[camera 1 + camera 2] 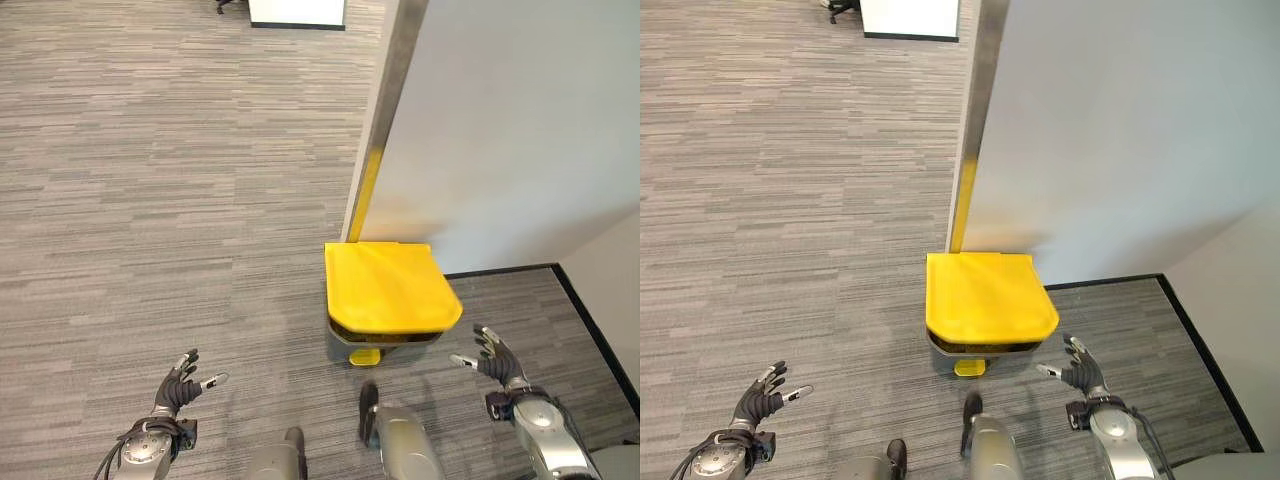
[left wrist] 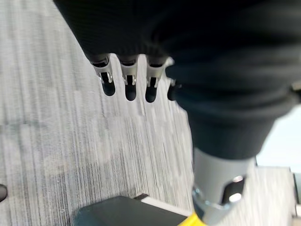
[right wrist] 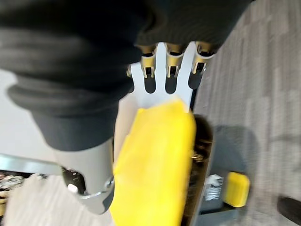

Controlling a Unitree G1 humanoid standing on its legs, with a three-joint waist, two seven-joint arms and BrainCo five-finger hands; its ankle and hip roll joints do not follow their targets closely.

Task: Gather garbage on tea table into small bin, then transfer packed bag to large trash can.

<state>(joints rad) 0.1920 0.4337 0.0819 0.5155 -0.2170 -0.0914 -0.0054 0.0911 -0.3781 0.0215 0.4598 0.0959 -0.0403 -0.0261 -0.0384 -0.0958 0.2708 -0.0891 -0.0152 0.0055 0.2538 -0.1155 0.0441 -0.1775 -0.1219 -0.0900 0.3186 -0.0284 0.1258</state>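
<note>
Trash can (image 1: pixel 392 290) with yellow lid stands on the grey carpet (image 1: pixel 150 200), backed against the white wall panel (image 1: pixel 500 130), just ahead of the robot. Lid partly open, yellow pedal (image 1: pixel 366 356) at its near base. No bag visible in either hand.

Left hand (image 1: pixel 180 388) hangs low at near left, fingers spread and relaxed, holding nothing. Right hand (image 1: pixel 497 362) just right of the can, near its front corner, fingers likewise loose, empty.

Risks, as I judge them: lid is only partly open, so anything brought here would land on top unless the pedal is pressed; right hand is close enough to knock the lid edge.

Around: metal corner post with yellow strip (image 1: pixel 366 195) behind the can; white furniture (image 1: pixel 296 12) far off. Nothing lies between robot and can.
</note>
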